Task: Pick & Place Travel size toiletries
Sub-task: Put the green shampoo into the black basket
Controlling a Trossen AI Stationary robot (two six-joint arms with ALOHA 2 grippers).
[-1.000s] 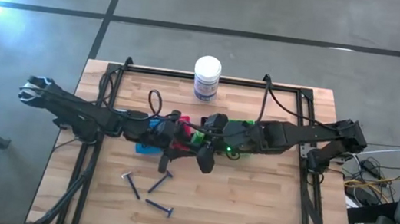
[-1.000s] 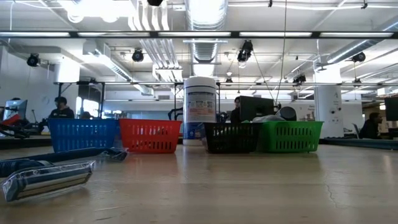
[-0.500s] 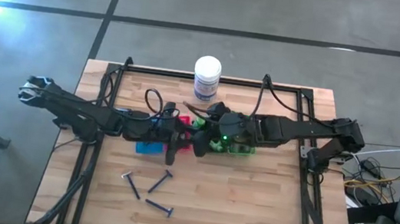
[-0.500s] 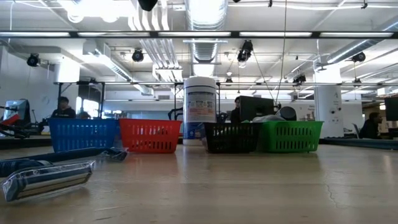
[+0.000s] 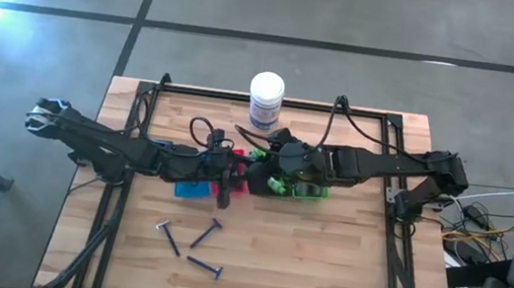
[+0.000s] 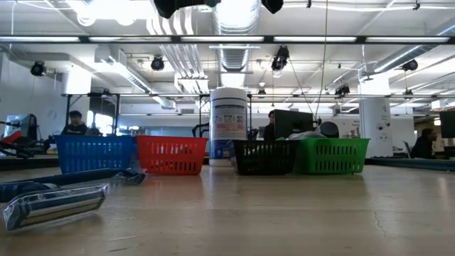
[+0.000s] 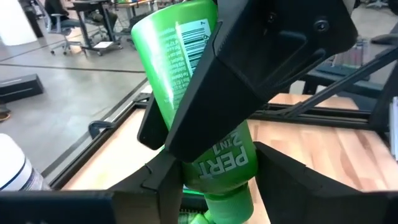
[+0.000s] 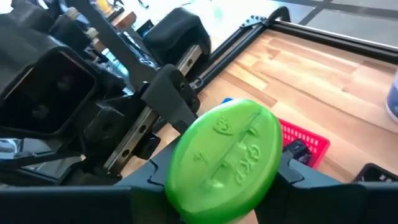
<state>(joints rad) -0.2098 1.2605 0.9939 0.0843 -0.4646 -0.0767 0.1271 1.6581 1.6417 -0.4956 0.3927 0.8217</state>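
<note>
A green tube labelled PERT 2IN1 (image 7: 186, 68) hangs in the air between both grippers, above the small trays at mid-table. Its flat embossed base (image 8: 224, 158) faces the right wrist camera; its cap end (image 7: 231, 208) is by my left fingers. My left gripper (image 5: 230, 173) (image 7: 217, 183) reaches in from the table's left and is shut on it. My right gripper (image 5: 255, 174) (image 8: 221, 183) reaches in from the right and is shut on the base end. Three dark-handled razors (image 5: 209, 232) lie flat on the near half of the table. My left gripper pinches the green tube between its two fingers on the lower body just above the cap (image 7: 239, 177), coming level from the table's left. The tube is lifted clear and tilted. My right gripper has a finger on each side of the tube's base end (image 8: 177, 168), coming from the table's right. Its fingers run along the tube, and one finger (image 7: 249, 81) lies against the tube's side. The base points back at its wrist.
Blue (image 6: 96, 154), red (image 6: 171, 155), black (image 6: 264, 157) and green (image 6: 333, 156) trays stand in a row at mid-table, under the grippers. A large white jar with a blue label (image 5: 266, 100) stands at the far edge. One razor (image 6: 53, 205) lies close to the low camera.
My right gripper moved from nearer the table's near edge toward the far edge, beside my left gripper, until its fingers closed in around the tube's base. My left gripper moved a little toward the far edge and turned. Dark gripper parts now show at the top of the low view.
</note>
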